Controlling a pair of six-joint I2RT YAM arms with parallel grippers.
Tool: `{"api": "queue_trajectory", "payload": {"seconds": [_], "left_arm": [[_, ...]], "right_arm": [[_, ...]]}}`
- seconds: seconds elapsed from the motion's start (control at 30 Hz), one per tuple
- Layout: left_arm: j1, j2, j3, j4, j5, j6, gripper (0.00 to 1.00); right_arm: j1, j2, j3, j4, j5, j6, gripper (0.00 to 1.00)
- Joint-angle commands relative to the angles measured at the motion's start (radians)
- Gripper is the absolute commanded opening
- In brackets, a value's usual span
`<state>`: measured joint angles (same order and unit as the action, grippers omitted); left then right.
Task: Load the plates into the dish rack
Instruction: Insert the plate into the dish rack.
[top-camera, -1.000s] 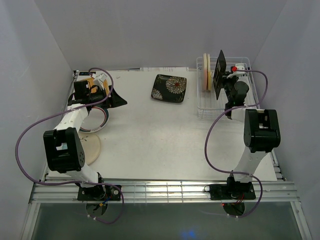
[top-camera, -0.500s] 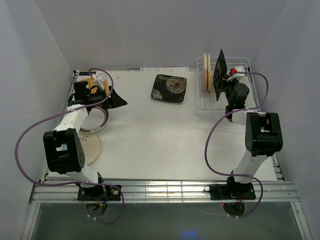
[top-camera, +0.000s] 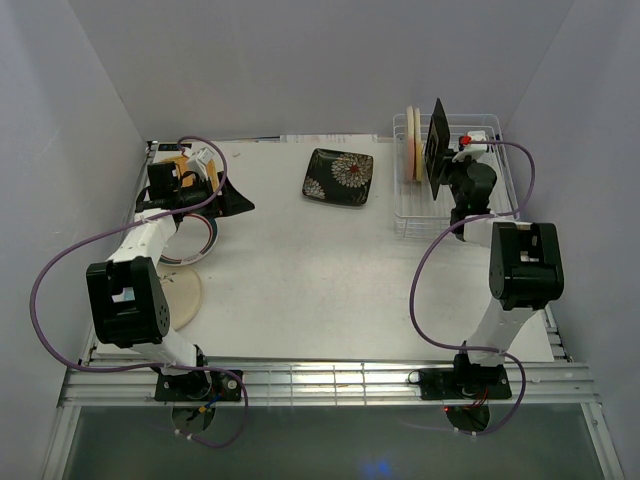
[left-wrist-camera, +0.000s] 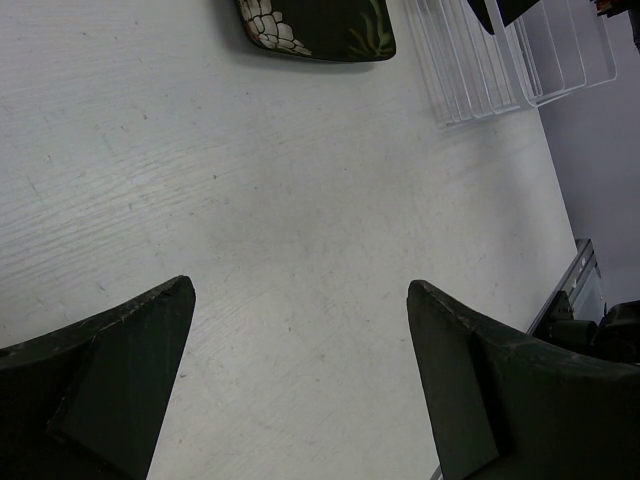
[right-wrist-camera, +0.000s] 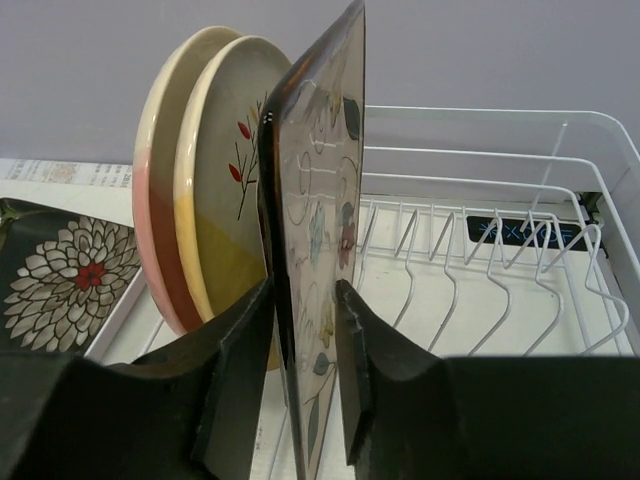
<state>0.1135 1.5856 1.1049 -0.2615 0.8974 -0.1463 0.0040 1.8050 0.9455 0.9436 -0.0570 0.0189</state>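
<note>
My right gripper (right-wrist-camera: 300, 290) is letting go of the square cream floral plate (right-wrist-camera: 325, 150), which stands upright on edge inside the white wire dish rack (right-wrist-camera: 520, 250). The plate stands just right of a yellow-cream round plate (right-wrist-camera: 225, 180) and a pink-cream round plate (right-wrist-camera: 150, 200) that are upright in the rack. In the top view the cream floral plate (top-camera: 437, 140) shows its dark back. A square black floral plate (top-camera: 339, 176) lies flat on the table. My left gripper (left-wrist-camera: 300, 290) is open and empty above bare table at the far left (top-camera: 235, 198).
Under my left arm lie a round plate with a blue rim (top-camera: 200, 243), a round cream plate (top-camera: 187, 293) and something orange (top-camera: 178, 160), all partly hidden. The rack's right slots (right-wrist-camera: 470, 270) hold nothing. Grey walls enclose the table.
My right gripper has moved the cream floral plate slightly down into the rack. The left arm has not moved.
</note>
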Motion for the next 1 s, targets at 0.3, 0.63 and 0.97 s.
{"api": "queue_trajectory", "payload": {"seconds": [0.3,0.63,0.97], "left_arm": [[-0.011,-0.046,-0.002,-0.002,0.0,0.017,0.98],[-0.015,-0.042,-0.002,-0.004,-0.003,0.019,0.98],[-0.02,-0.044,-0.002,-0.005,-0.005,0.021,0.98]], "right_arm": [[-0.006,0.042,0.068,-0.017,0.011,-0.011,0.66],[0.033,0.079,0.136,-0.071,0.043,-0.014,0.67],[0.053,0.117,0.196,-0.124,0.12,-0.014,0.37]]}}
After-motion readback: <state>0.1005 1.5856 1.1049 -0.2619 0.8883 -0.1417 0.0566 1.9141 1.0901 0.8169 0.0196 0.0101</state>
